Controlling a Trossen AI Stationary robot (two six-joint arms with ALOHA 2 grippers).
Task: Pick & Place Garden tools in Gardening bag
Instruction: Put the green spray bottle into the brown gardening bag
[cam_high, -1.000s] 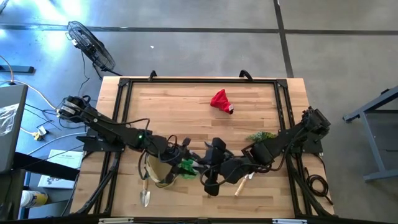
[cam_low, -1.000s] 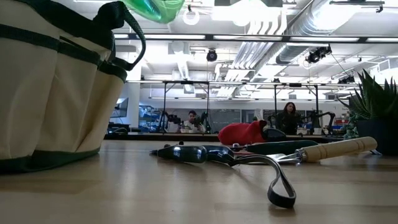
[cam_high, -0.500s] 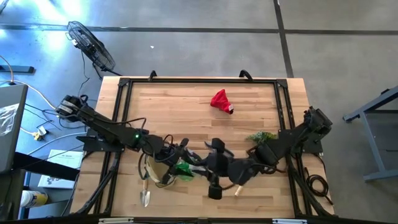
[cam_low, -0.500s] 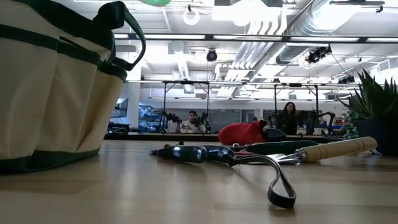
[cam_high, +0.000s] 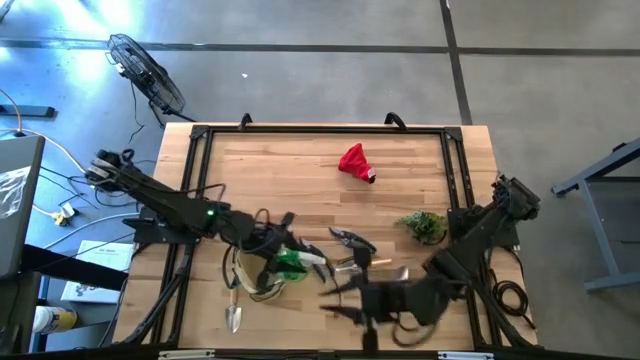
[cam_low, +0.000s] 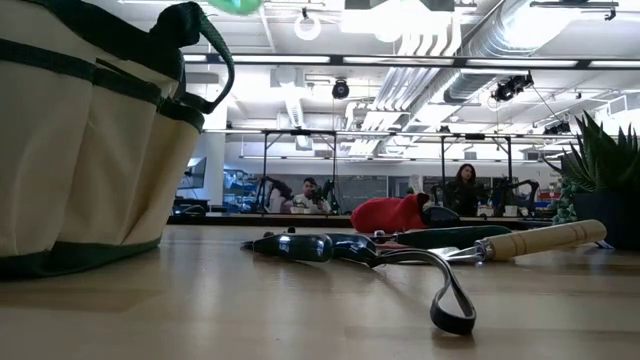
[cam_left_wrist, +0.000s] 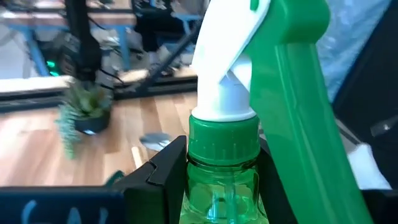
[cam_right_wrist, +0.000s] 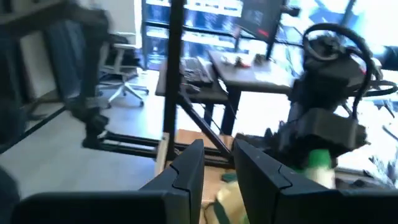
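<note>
My left gripper (cam_high: 285, 257) is shut on a bright green spray bottle (cam_high: 292, 265) just above the open tan gardening bag (cam_high: 250, 277). Only the bottle's bottom shows by the bag (cam_low: 90, 140) at the top edge of the low view (cam_low: 235, 4). My right gripper (cam_high: 335, 300) is empty near the table's near edge, its fingers a little apart (cam_right_wrist: 217, 163). Dark-handled pruners (cam_high: 350, 240) and a wooden-handled trowel (cam_high: 385, 268) lie flat on the table right of the bag. A second trowel (cam_high: 233, 312) lies near the bag. A red cloth (cam_high: 355, 162) lies at the far middle. My left gripper pinches the spray bottle's green neck (cam_left_wrist: 221, 163), just under the white collar, between its two fingers (cam_left_wrist: 165, 171). The fingers lie across the neck. The bottle is lifted clear, over the bag's right side.
A leafy plant sprig (cam_high: 422, 224) stands at the right of the table. Black frame rails (cam_high: 320, 130) run along the table's edges. Bare wood lies between the red cloth and the tools.
My right gripper has drawn back from beside the bottle toward the table's near edge, leaving the pruners and trowel lying uncovered. My left gripper has carried the bottle a little toward the bag and upward.
</note>
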